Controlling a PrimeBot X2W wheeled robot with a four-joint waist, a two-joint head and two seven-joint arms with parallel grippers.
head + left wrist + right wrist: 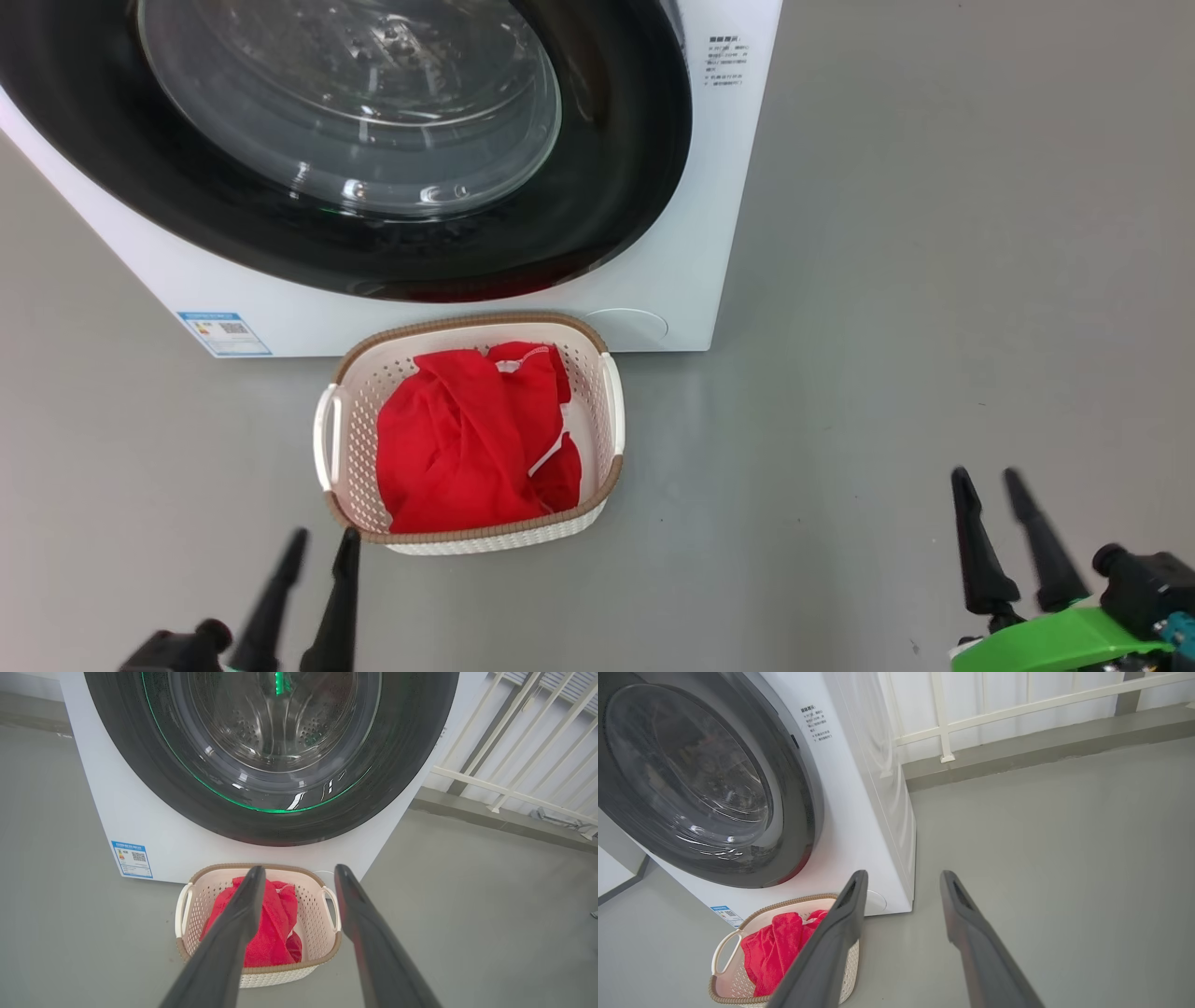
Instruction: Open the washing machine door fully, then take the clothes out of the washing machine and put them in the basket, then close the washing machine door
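grey floor [887, 280]: basket [485, 545] just beyond left end effector [325, 534]

White railing [940, 718]: vertical posts, sloping cross bar. Grey kerb [1041, 746] directly under railing. Pale wall [1004, 690] behind railing. Matte grey floor [1064, 858] before railing.

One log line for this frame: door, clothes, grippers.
washing machine door: shut | clothes: in basket, before washing machine | left gripper: open, empty | right gripper: open, empty | task: looks complete
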